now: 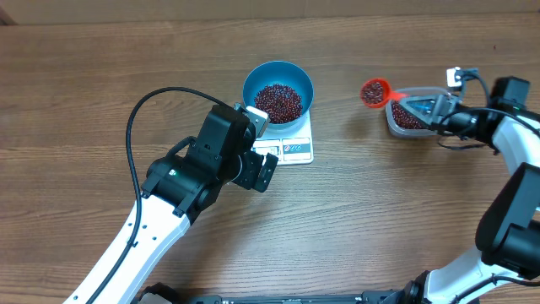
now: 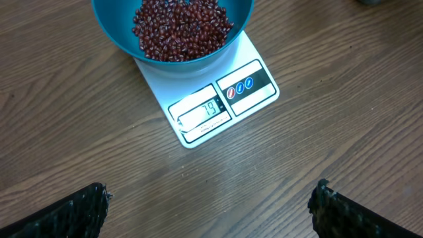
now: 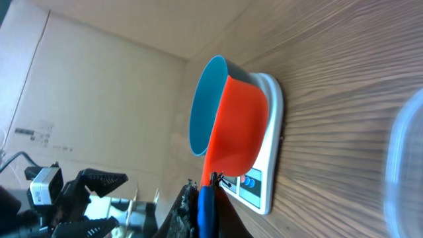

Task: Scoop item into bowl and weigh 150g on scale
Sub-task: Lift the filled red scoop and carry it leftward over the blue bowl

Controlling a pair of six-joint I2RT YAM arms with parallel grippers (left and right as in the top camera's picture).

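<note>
The right gripper point(image 1: 422, 106) is clamped on the handle of a red scoop point(image 1: 375, 91) (it's full), held just left of the clear tub point(image 1: 395, 125). Farther left, the blue bowl point(image 1: 251, 83) of beans point(image 1: 278, 102) sits on the scale point(image 1: 297, 151). The left gripper point(image 2: 211, 205), fingers wide apart, hovers at the scale's near side.

Red scoop point(image 3: 241, 125) handle clamped in right gripper point(image 3: 206, 208), frame bottom. Scoop overlaps blue bowl point(image 3: 200, 106) sitting on white scale point(image 3: 269, 165). Clear tub point(image 3: 404, 172) edge right. Wood table point(image 3: 344, 79).
</note>
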